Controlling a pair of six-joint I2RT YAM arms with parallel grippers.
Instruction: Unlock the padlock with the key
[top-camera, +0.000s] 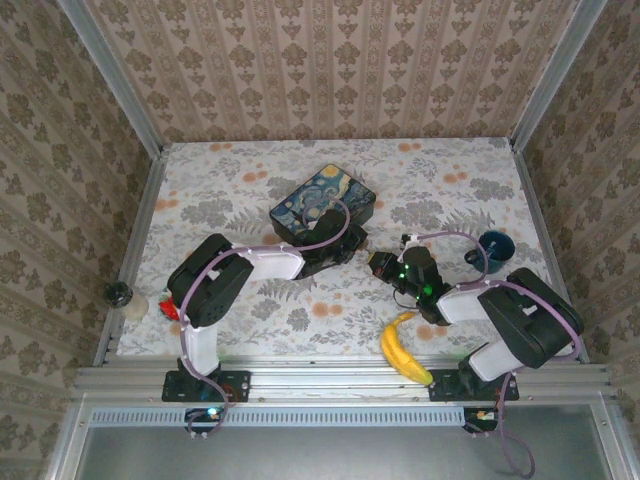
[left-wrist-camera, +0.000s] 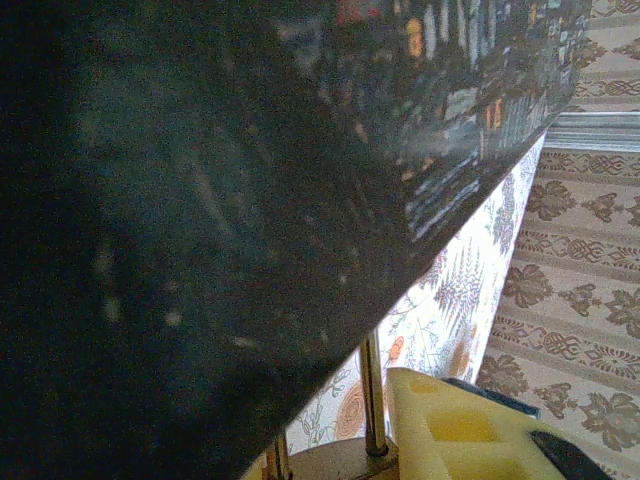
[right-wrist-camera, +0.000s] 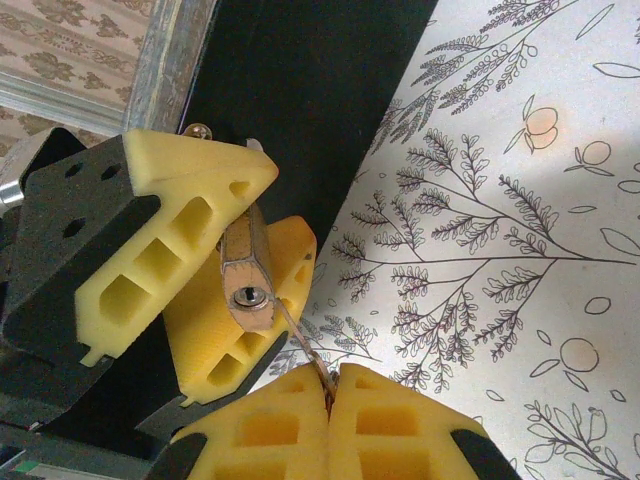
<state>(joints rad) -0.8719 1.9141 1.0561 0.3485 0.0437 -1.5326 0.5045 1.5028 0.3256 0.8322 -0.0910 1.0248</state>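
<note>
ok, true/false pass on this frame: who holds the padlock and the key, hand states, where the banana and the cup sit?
1. The left hand grips the padlock between its yellow fingers. True.
2. The right hand is open. False: it is shut on the key.
3. The banana lies near the base of the right arm. True.
4. The blue cup stands beside the left arm. False: it stands on the right side, by the right arm.

No writing can be read from where I stand: the starry-night box (top-camera: 323, 208) bears only painted swirls, and the brass padlock (right-wrist-camera: 248, 272) shows plain metal.
</note>
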